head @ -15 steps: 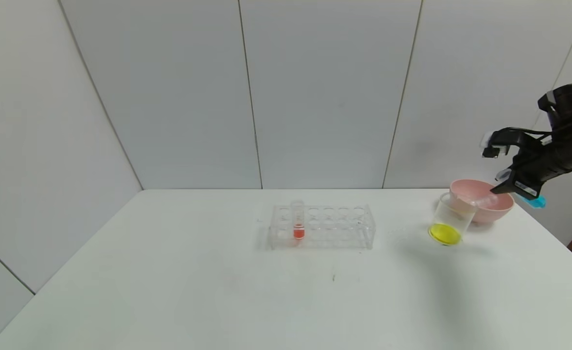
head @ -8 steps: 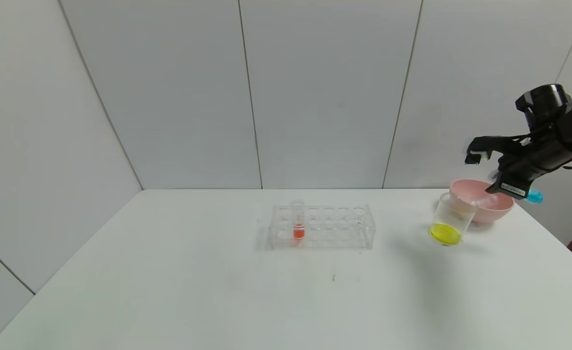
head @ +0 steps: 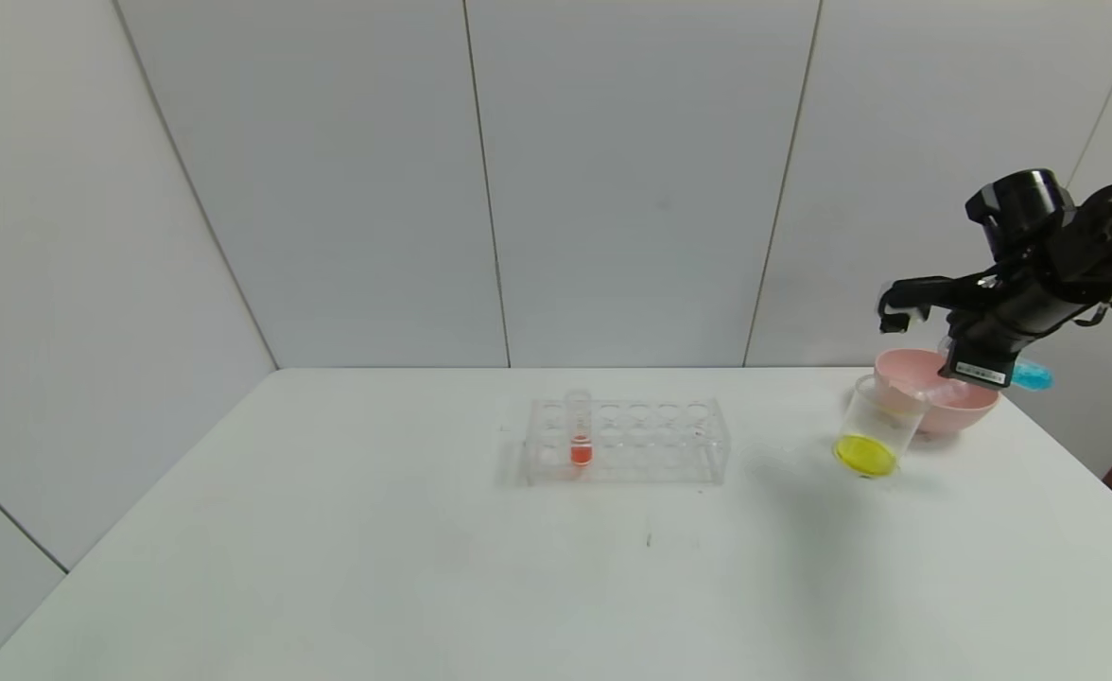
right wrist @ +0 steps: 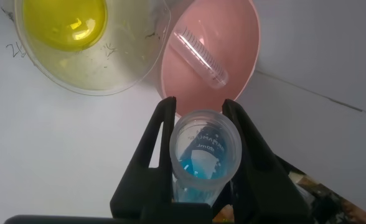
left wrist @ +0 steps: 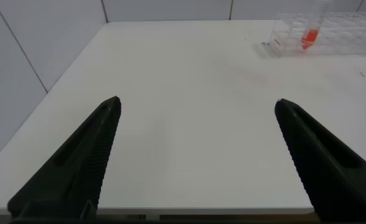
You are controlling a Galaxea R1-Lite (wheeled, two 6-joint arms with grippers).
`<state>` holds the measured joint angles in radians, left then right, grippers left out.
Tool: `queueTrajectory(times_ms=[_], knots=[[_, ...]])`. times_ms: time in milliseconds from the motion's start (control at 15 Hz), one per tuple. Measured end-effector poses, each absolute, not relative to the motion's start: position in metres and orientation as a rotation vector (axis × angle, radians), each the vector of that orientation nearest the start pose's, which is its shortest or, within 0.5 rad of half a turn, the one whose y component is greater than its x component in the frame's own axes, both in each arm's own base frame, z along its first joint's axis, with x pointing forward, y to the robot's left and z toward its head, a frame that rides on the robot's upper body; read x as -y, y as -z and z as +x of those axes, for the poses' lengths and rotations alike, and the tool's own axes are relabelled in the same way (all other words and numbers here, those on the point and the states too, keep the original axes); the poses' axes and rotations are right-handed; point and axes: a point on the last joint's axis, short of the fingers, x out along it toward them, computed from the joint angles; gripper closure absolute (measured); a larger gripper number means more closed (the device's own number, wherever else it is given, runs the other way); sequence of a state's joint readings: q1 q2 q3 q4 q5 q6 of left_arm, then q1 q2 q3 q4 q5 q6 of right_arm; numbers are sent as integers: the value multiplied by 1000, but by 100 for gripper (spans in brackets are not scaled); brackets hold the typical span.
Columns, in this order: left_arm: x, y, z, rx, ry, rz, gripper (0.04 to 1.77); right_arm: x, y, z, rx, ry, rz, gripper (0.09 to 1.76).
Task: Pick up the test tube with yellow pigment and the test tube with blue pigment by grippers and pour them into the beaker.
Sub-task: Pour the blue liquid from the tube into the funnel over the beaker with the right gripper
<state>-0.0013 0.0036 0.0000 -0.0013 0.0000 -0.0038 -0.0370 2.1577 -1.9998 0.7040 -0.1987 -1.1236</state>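
My right gripper (head: 961, 367) is shut on the test tube with blue pigment (right wrist: 205, 155). It hangs tilted above the pink bowl, just right of the beaker (head: 873, 426). The tube's blue-filled end (head: 1032, 377) sticks out behind the fingers. In the right wrist view its open mouth faces the camera, with blue liquid inside. The clear beaker (right wrist: 89, 50) holds yellow liquid at its bottom. No tube with yellow pigment in it shows. A clear empty tube (right wrist: 200, 59) lies in the bowl. My left gripper (left wrist: 197, 101) is open over the table's near left part, with nothing between its fingers.
The pink bowl (head: 944, 402) stands right behind the beaker near the table's right edge. A clear many-holed rack (head: 627, 440) sits mid-table with an orange-red tube (head: 581, 430) upright in it. The wall rises close behind the table.
My right gripper has moved the blue tube only slightly to the left, above the bowl. Nothing else moved.
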Motion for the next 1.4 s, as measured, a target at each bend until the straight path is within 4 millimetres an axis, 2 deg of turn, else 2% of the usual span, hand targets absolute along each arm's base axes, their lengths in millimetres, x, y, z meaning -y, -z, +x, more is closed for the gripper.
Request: queueTrajectory(times_ms=[667, 1400], knots=[[0, -76, -23, -2, 2, -4, 5, -1, -212, 419, -968, -257, -1247, 127], [0, -76, -23, -2, 1, -4, 5, -6, -205, 416, -1084, -237, -1359, 127]])
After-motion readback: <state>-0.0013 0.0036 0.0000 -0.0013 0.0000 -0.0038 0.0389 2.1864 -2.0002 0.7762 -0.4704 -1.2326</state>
